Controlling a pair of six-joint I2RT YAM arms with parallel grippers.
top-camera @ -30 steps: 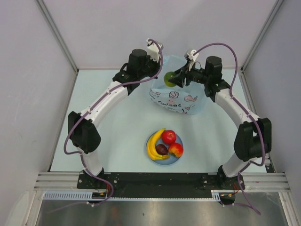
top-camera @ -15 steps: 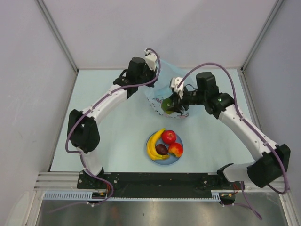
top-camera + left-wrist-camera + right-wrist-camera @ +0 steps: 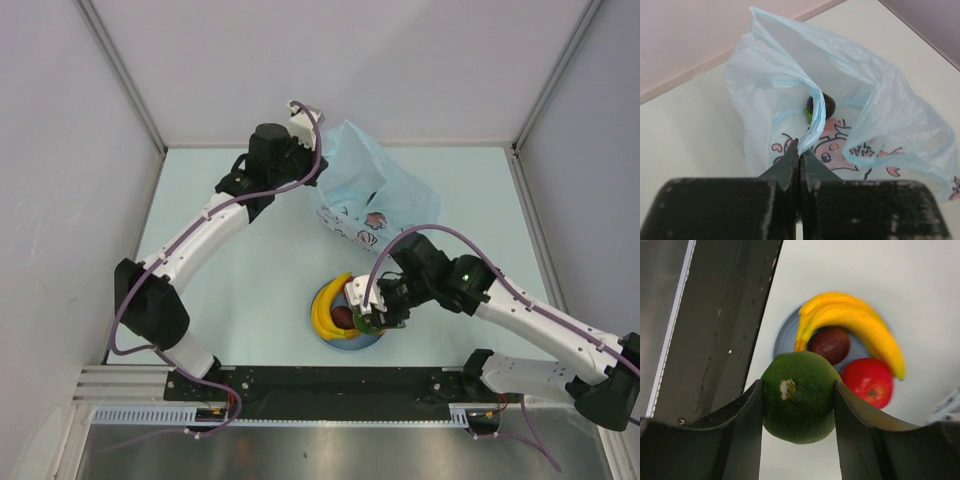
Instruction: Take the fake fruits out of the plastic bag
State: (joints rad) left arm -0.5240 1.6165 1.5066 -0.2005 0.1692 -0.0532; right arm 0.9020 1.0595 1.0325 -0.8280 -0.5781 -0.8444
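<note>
Right gripper (image 3: 797,390) pinches the green fruit (image 3: 799,415) between both fingers and hangs well above the right part of the blue plate (image 3: 784,335). On the plate lie the banana (image 3: 855,322), a dark fruit (image 3: 830,344) and a red fruit (image 3: 870,382). The plastic bag (image 3: 365,185) sits on the table beyond the plate's far side, apart from it. Left gripper (image 3: 799,150) is pressed together on a fold of the bag's rim and lifts it. Inside the mouth another dark round fruit (image 3: 822,105) shows.

Step in hand, by my read: set the green one down on the plate. To do it well, come down over a bare patch of plate, not on top of the red fruit. It is round and will likely roll, so go low before spreading the fingers — release only at contact. Then lift straight off so the fingers don't nudge the banana. The left side should hold the bag mouth up for the next reach.
</note>
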